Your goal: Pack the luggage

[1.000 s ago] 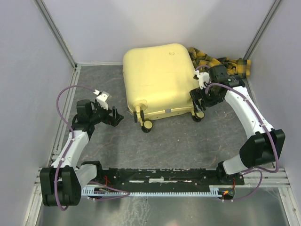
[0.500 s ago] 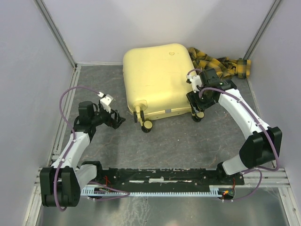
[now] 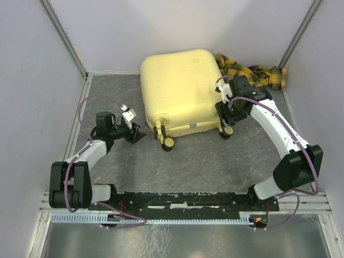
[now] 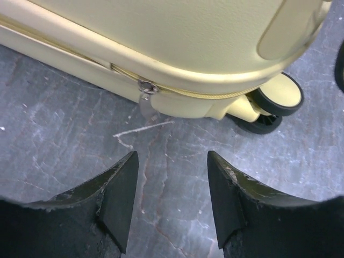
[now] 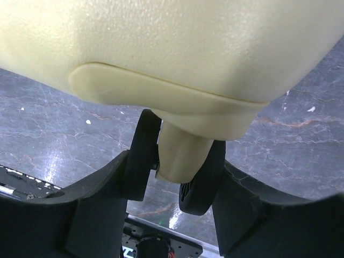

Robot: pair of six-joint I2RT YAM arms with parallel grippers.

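Note:
The luggage (image 3: pixel 180 86), a pale-yellow hard-shell suitcase, lies closed and flat at the back middle of the table, its wheels toward me. My left gripper (image 3: pixel 138 133) is open and empty, low over the table just left of the near-left wheel (image 3: pixel 167 143). In the left wrist view, the gripper (image 4: pixel 172 172) faces the suitcase's zipper pull (image 4: pixel 146 88) and one wheel (image 4: pixel 274 99). My right gripper (image 3: pixel 226 121) has closed on the caster at the near-right corner. In the right wrist view, the gripper (image 5: pixel 176 158) straddles the yellow caster with its black wheels (image 5: pixel 180 156).
A yellow-and-black plaid cloth (image 3: pixel 252 72) lies bunched behind the suitcase's right side, near the back right wall. Grey walls close in the table on the left, back and right. A metal rail (image 3: pixel 183 201) with the arm bases runs along the near edge.
My left gripper has moved right, toward the suitcase's near-left corner. My right gripper has stayed at the near-right wheel. The suitcase has not moved.

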